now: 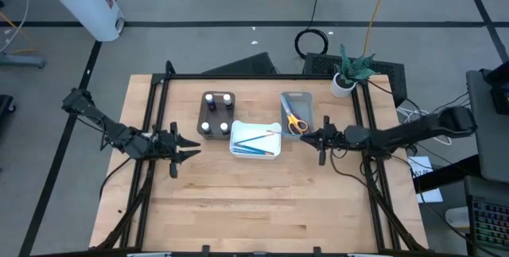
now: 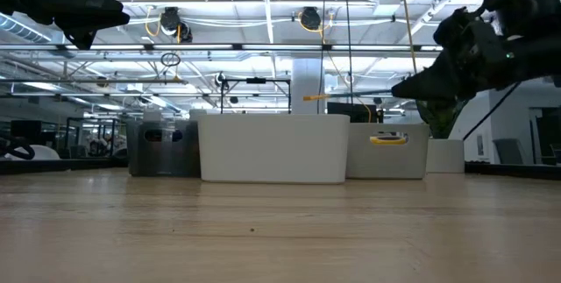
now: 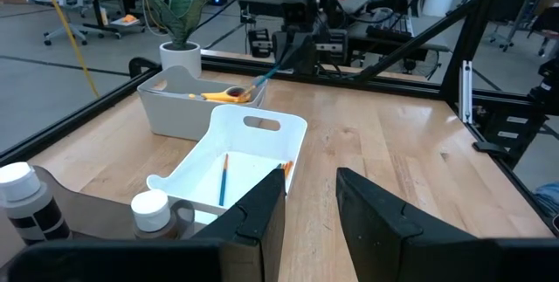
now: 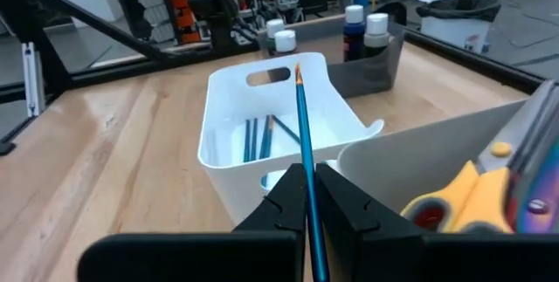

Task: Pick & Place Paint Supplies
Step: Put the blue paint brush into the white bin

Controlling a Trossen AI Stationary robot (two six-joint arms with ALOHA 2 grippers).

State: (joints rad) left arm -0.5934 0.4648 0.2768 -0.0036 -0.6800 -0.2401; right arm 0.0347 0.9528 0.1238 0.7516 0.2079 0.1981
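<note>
Nearest, the bare wooden table (image 1: 254, 209) carries nothing in its front half. Midway back, the left gripper (image 1: 189, 147) hangs above the table left of the trays, its fingers (image 3: 253, 221) parted a little with nothing between them. Level with it on the right, the right gripper (image 1: 306, 138) has its fingers pressed together on a thin blue brush (image 4: 304, 142), whose tip reaches out over the white tray (image 1: 274, 149). That white tray sits at the table's middle and holds several more blue brushes (image 1: 253, 141). Just behind it to the left, touching or nearly so, stands the brown tray (image 1: 202, 114) with dark white-capped paint bottles (image 1: 210, 98) upright inside. Behind it to the right is the grey tray (image 1: 296, 97), where yellow-handled scissors (image 1: 296, 122) lie. Farthest back, at the right far corner, a potted plant (image 1: 348, 74) stands.
</note>
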